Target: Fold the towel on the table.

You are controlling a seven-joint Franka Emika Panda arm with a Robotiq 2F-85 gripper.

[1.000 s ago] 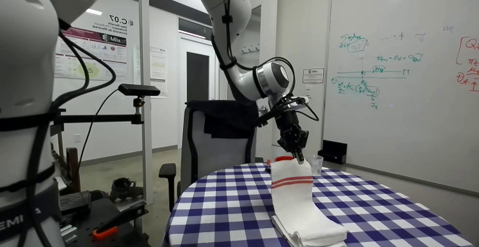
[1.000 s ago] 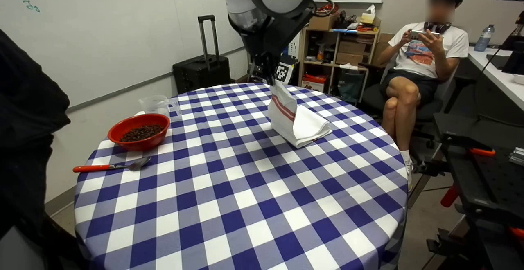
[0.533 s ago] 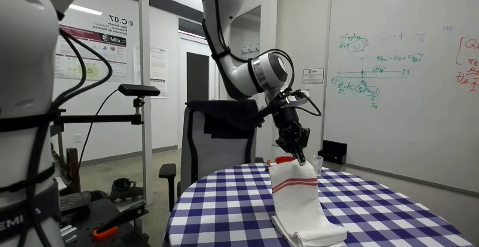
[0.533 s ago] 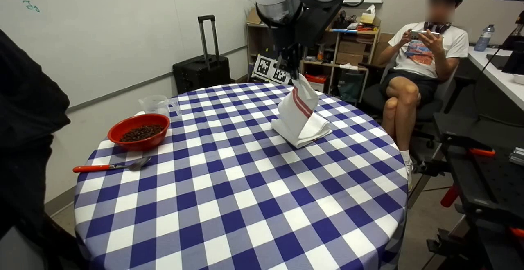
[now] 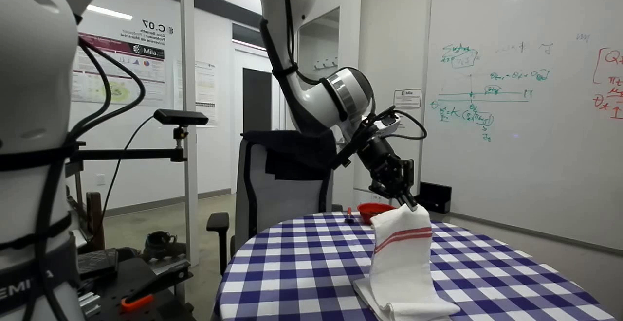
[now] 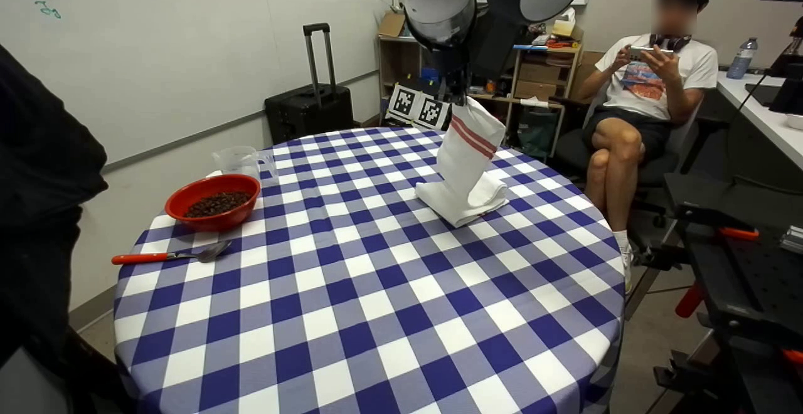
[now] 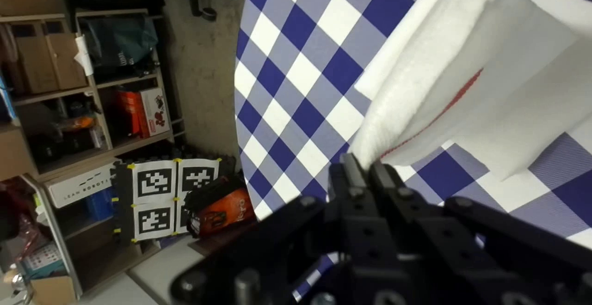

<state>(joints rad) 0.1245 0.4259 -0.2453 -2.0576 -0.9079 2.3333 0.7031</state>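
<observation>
One striped end of the towel [image 6: 469, 144] is pinched between the jaws of the gripper [image 7: 366, 164] and held raised above the table [image 6: 351, 313]; its lower folds are laid inside the far right edge, as seen in an exterior view. Along the left edge, a red bowl [image 6: 216, 221] of dark beans [image 6: 216, 204], a clear jug [image 6: 238, 159] and a red-handled utensil [image 6: 150, 257] are set.

In an exterior view we have a broad passage over the round table in blue-and-white checked cloth [image 6: 332, 263], between the round red bowl [image 6: 216, 221] and the red-striped white fabric towel [image 6: 462, 164]. The towel, reaching up to the black two-fingered gripper [image 7: 366, 165] pinching it, blocks us. Near the bowl, a clear plastic jug [image 6: 237, 157] and a red-handled metal utensil [image 6: 160, 257] are out of our way.
</observation>
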